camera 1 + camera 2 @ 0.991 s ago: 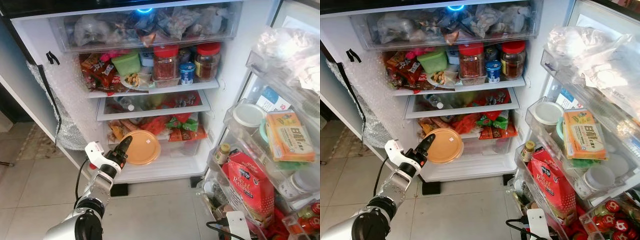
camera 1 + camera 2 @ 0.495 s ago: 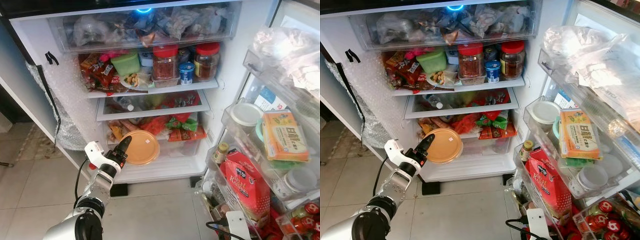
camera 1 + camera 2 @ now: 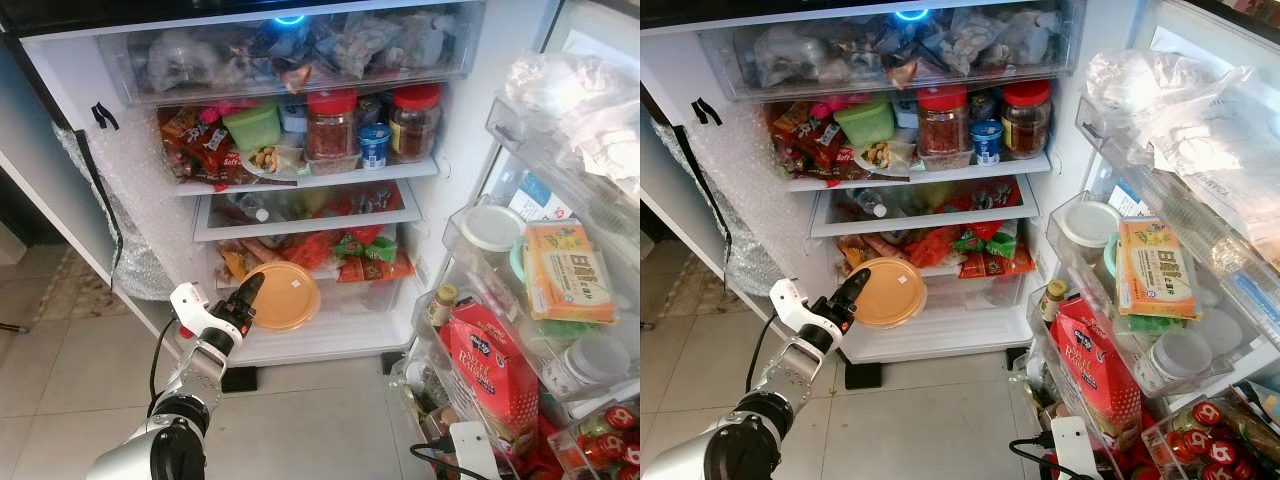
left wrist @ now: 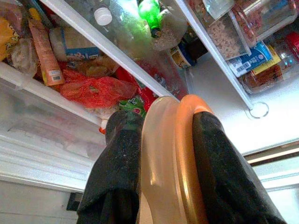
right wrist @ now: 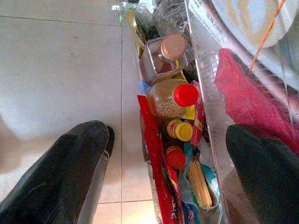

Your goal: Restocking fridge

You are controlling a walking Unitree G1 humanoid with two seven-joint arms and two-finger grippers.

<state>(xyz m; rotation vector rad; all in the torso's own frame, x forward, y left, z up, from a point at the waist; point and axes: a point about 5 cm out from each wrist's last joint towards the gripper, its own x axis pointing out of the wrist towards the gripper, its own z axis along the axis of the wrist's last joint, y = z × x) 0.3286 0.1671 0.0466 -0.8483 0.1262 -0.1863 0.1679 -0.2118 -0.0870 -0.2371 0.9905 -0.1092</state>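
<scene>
My left gripper (image 3: pixel 248 300) is shut on the edge of a round orange lidded container (image 3: pixel 284 296), held up in front of the fridge's lower drawer (image 3: pixel 330 295). In the left wrist view both black fingers (image 4: pixel 117 172) clamp the orange container (image 4: pixel 170 163) between them. Low at the right, by the open door, sits my right arm's white wrist (image 3: pixel 468 445). The right gripper (image 5: pixel 168 163) is open above the door's bottom bin of bottles (image 5: pixel 174 100), nothing between its fingers.
The open fridge has packed shelves: red-lidded jars (image 3: pixel 332 125), a green tub (image 3: pixel 252 126), snack bags. The door shelves (image 3: pixel 500 300) at right hold a red bag (image 3: pixel 500 370), an orange box (image 3: pixel 572 272) and tubs. Tiled floor (image 3: pixel 60 370) lies below at left.
The open door has shifted slightly. My left gripper still holds the orange container in the same place.
</scene>
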